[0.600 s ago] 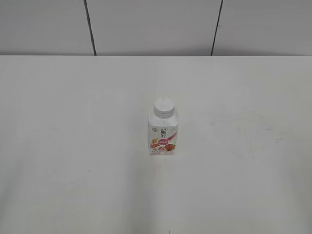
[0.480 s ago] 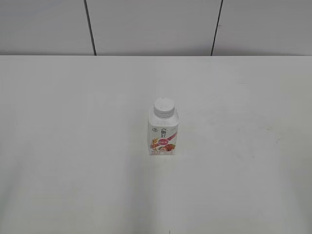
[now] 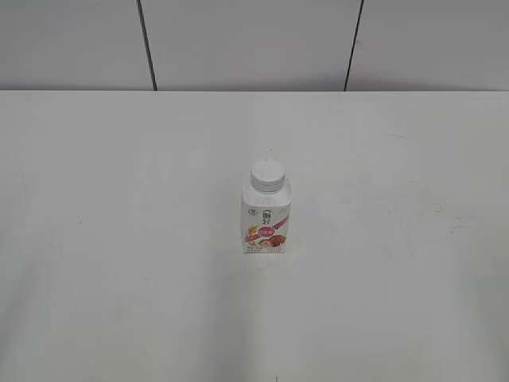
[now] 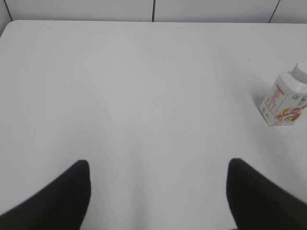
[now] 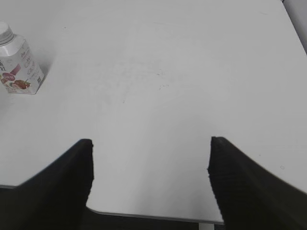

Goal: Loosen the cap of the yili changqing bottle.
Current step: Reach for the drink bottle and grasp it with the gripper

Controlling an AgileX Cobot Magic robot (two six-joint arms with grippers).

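Note:
The yili changqing bottle [image 3: 266,220] stands upright in the middle of the white table, its pink-red fruit label facing the exterior camera. The white ribbed cap [image 3: 266,176] sits on its neck. No arm shows in the exterior view. In the left wrist view the bottle [image 4: 285,100] is at the far right, its cap [image 4: 301,70] cut by the frame edge; my left gripper [image 4: 158,167] is open and empty, well to its left. In the right wrist view the bottle [image 5: 19,67] and cap [image 5: 5,32] are at the upper left; my right gripper [image 5: 149,146] is open and empty, far from it.
The white table [image 3: 119,239] carries only the bottle. A grey panelled wall [image 3: 246,44] runs behind its far edge. The right wrist view shows the table's near edge and rounded corner [image 5: 144,214] under my right gripper.

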